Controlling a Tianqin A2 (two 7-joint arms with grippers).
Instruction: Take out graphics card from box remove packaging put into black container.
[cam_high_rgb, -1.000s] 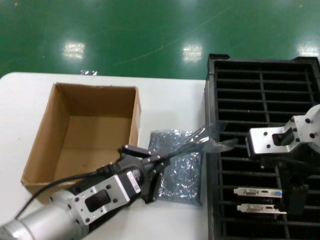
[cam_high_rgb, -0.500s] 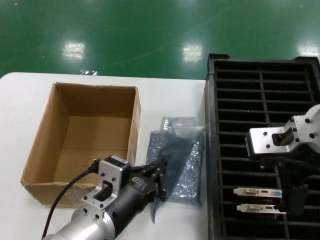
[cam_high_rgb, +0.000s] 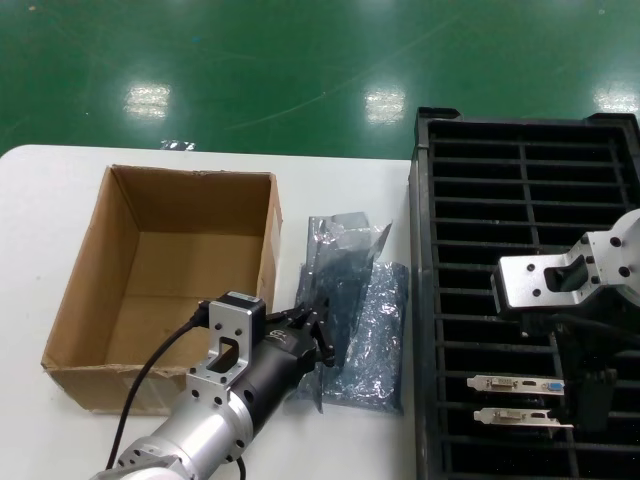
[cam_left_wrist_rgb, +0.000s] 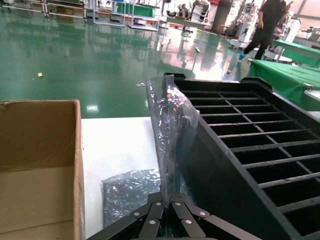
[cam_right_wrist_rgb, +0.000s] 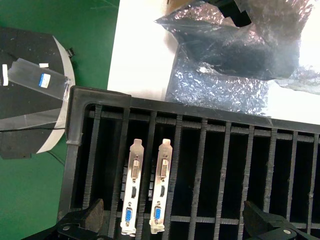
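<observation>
- The packaging (cam_high_rgb: 345, 262), a crinkled translucent antistatic bag, stands up from the left gripper (cam_high_rgb: 318, 335), which is clamped on its lower edge; in the left wrist view (cam_left_wrist_rgb: 171, 142) the bag rises straight up from the closed fingertips.
- A second, flatter bluish-grey bag (cam_high_rgb: 375, 345) lies on the white bench (cam_high_rgb: 340, 190) just beneath it, between the box and the black container.
- Two graphics cards (cam_high_rgb: 516, 383) (cam_high_rgb: 523, 418) sit in adjacent slots at the container's 6 o'clock end, silver brackets up; the right wrist view shows their white and blue ports (cam_right_wrist_rgb: 132, 192) (cam_right_wrist_rgb: 161, 190).
- The black container (cam_high_rgb: 520, 150) fills the bench at 3 o'clock, its slats running across.
- The right gripper (cam_high_rgb: 585, 395) hangs over the container at about 4 o'clock, just beside the cards; its fingers (cam_right_wrist_rgb: 90, 212) stand wide apart, holding nothing.
- The box (cam_high_rgb: 95, 290), brown cardboard, sits open at 9 o'clock; its visible interior is bare.
- Green floor lies beyond the bench at 12 o'clock.
</observation>
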